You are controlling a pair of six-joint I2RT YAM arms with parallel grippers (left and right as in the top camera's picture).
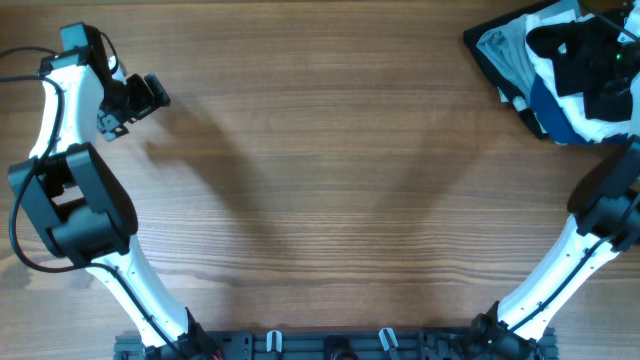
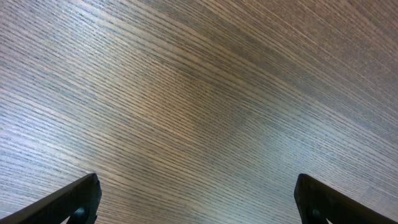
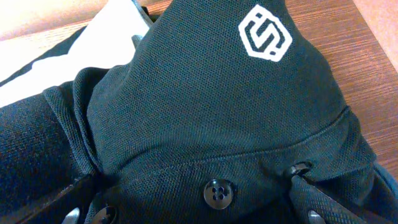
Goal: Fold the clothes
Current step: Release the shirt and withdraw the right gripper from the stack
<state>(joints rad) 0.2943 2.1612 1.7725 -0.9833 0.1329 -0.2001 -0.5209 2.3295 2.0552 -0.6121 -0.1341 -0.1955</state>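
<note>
My right pincer (image 3: 193, 210), spread, is over the soft, limp polo shirt (image 3: 205, 106); its buttoned collar (image 3: 249, 163) looks the firmest hold; my left pincer (image 2: 196, 202) gapes.

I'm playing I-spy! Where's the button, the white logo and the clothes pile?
button (image 3: 218, 192), right wrist view, its middle holes.
white logo (image 3: 265, 33), right wrist view, its middle.
clothes pile (image 1: 510, 52), overhead view, pale left part.
</note>
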